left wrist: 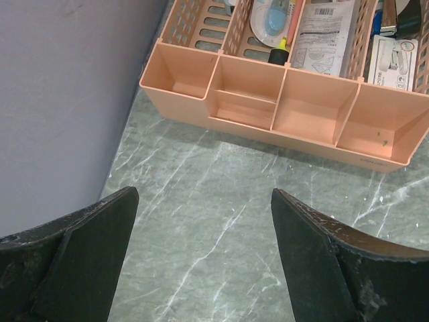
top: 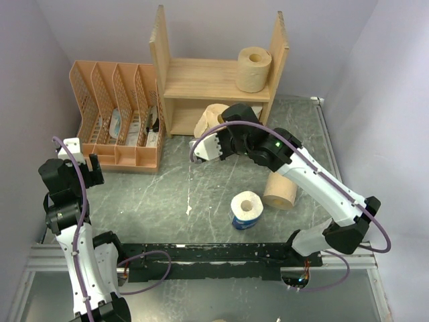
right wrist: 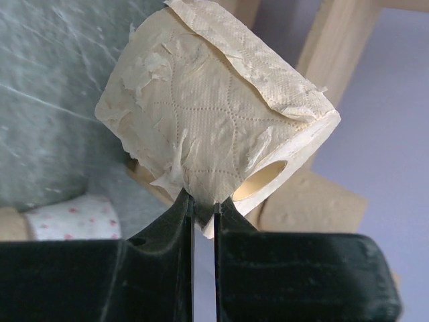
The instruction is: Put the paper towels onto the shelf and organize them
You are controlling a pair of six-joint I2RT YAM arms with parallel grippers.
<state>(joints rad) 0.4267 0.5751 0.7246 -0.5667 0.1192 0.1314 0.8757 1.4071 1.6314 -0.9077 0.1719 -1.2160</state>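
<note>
My right gripper (right wrist: 203, 201) is shut on the wall of a cream-tan paper towel roll (right wrist: 214, 114) and holds it off the table in front of the wooden shelf (top: 201, 80), near the lower tier. In the top view the gripper (top: 220, 126) and the held roll (top: 209, 119) are just before the shelf's opening. One tan roll (top: 254, 68) stands on the upper tier at the right. A roll in blue wrapper (top: 246, 209) stands on the table, and a tan roll (top: 280, 191) lies beside it. A white printed roll (right wrist: 74, 218) shows past the held one. My left gripper (left wrist: 204, 194) is open and empty.
The orange lattice file organizer (top: 117, 114) stands left of the shelf, holding papers and small items; its front trays (left wrist: 281, 100) lie just ahead of my left gripper (top: 84, 164). Grey walls close in on the left, back and right.
</note>
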